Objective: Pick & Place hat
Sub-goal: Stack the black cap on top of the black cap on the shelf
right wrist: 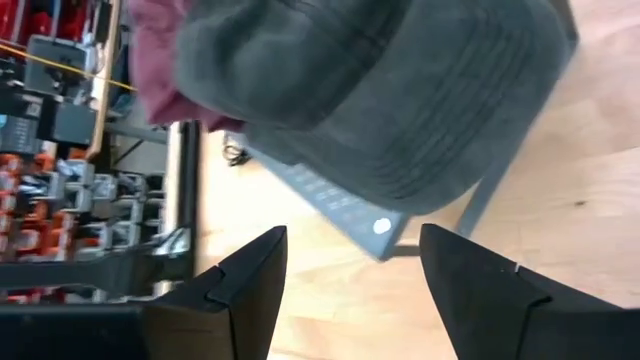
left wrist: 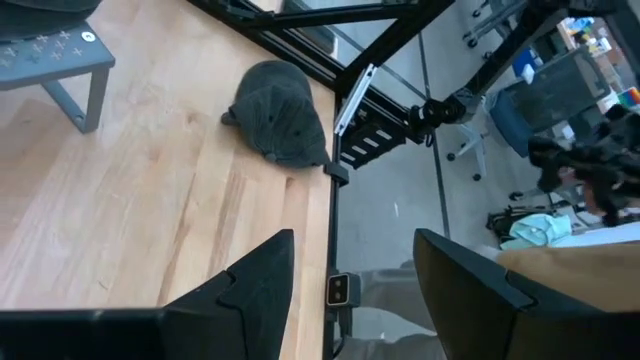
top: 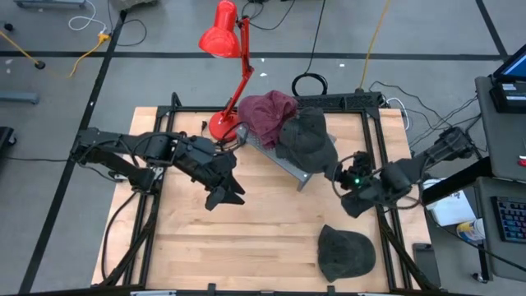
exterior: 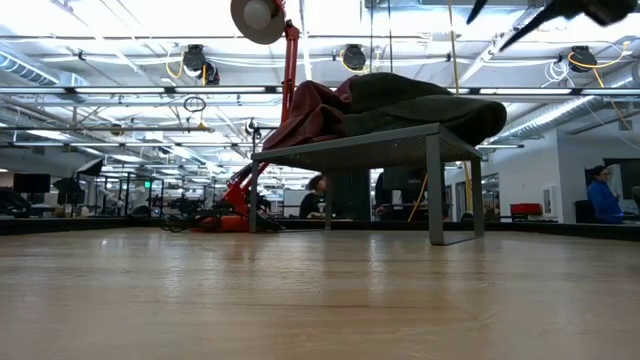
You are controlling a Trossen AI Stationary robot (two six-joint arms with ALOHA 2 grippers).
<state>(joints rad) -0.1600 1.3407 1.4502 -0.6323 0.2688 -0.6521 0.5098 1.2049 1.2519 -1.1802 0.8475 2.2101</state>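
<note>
Three hats show. A dark grey hat [top: 306, 136] [right wrist: 400, 90] and a maroon hat [top: 267, 111] [right wrist: 170, 60] lie side by side on top of a small grey stand [top: 279, 156] [exterior: 370, 145] at the far middle of the table. A second dark grey hat [top: 345, 251] [left wrist: 278, 112] rests crown up on the table near the near right corner. My left gripper [top: 230, 193] [left wrist: 355, 240] hovers open above the table's middle, left of the stand. My right gripper [top: 339, 175] [right wrist: 350, 235] is open, just right of the stand, pointing at the dark grey hat on it.
A red desk lamp [top: 226, 49] stands on the far side, its base [top: 220, 125] beside the stand. A black frame [top: 386, 222] runs along the table's edges. Bare wood [top: 246, 238] lies across the near half of the table.
</note>
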